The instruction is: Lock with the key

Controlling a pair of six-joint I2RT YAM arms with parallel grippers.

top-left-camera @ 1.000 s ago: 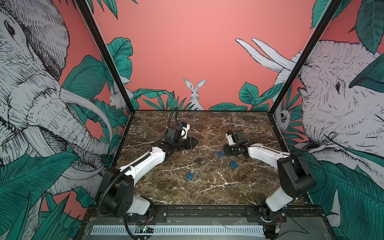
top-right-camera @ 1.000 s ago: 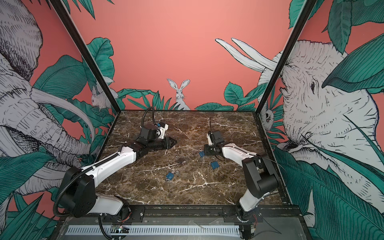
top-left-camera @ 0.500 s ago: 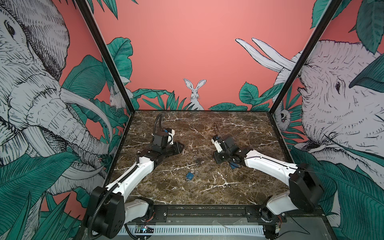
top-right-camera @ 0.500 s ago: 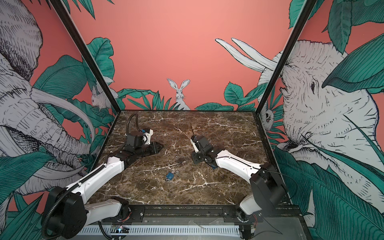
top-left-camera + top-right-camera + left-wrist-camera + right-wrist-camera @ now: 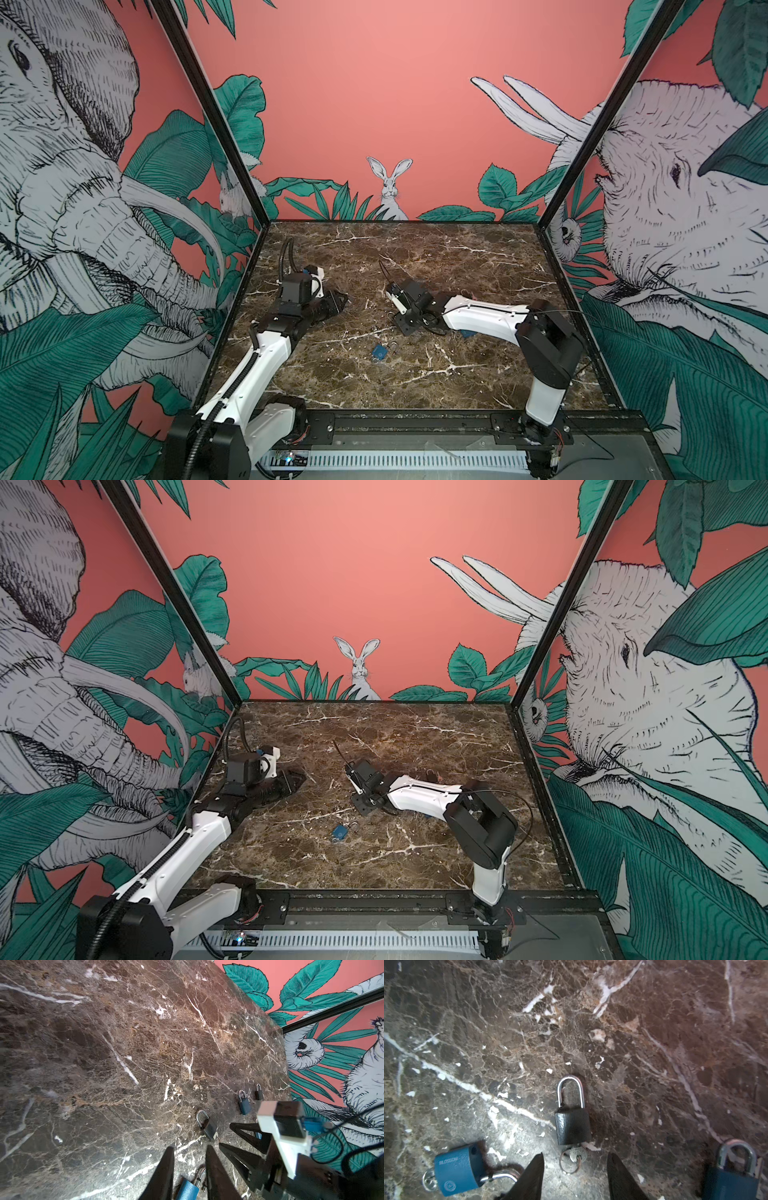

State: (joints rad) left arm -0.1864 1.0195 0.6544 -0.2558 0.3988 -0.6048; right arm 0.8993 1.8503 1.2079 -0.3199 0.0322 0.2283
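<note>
The table (image 5: 457,257) is dark brown marble with white veins and spreads out beneath the left tool (image 5: 341,298) and the right tool (image 5: 405,328). Beyond both tools stands a salmon-pink back wall (image 5: 374,83), painted with a white rabbit (image 5: 389,187) among green leaves (image 5: 332,199). On the left tool's outer side a drawn elephant (image 5: 62,187) fills the side wall. A second elephant (image 5: 665,187) fills the wall on the right tool's outer side. Black frame posts (image 5: 208,112) rise at the table's far corners. Behind both tools, at the near edge, run a black rail (image 5: 415,424) and a white slotted strip (image 5: 395,459).
</note>
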